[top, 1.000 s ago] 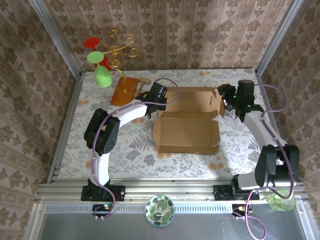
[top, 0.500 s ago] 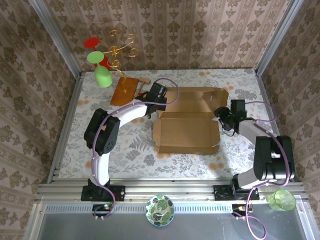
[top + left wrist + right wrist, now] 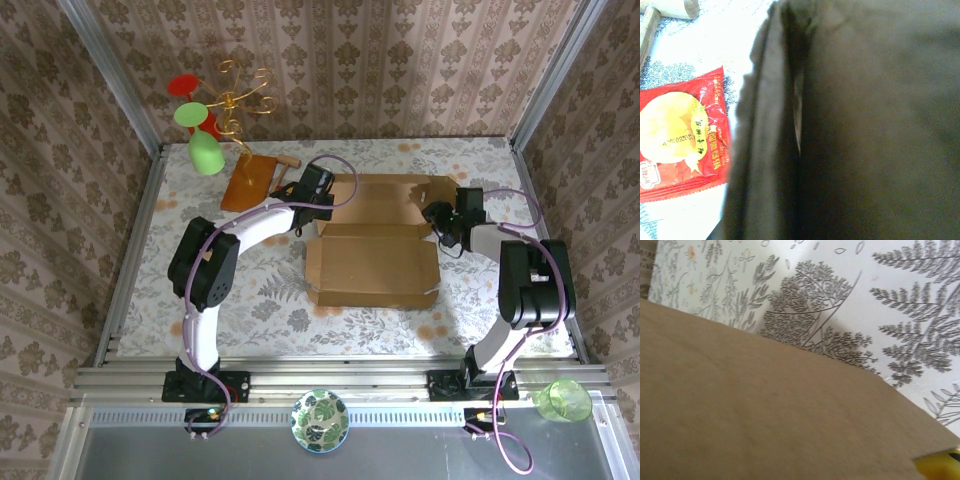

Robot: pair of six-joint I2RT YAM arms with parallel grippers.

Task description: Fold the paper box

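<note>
At mid-table, the paper box point(image 3: 372, 262) is seen lying open and flat on the table point(image 3: 260, 300), front panel toward the arms and rear panel behind it. The left gripper point(image 3: 318, 200) is placed at the box's left rear corner with its jaws closed together. Dark cardboard is seen right against it in the left wrist view, but a pinch on the flap cannot be confirmed. The right gripper point(image 3: 443, 222) is set against the box's right edge; whether its jaws are apart or together cannot be told.

Risks, as judged: if the right side is pushed while the left corner is not really held, the whole box could be shoved left toward the wooden board point(image 3: 248, 182) and the red snack packet point(image 3: 680, 135). A flap could also be bent off its crease or crumpled by a skewed push.

Counted: one paper box, two grippers, one wooden board, one red snack packet, one patterned bowl point(image 3: 319, 420).
</note>
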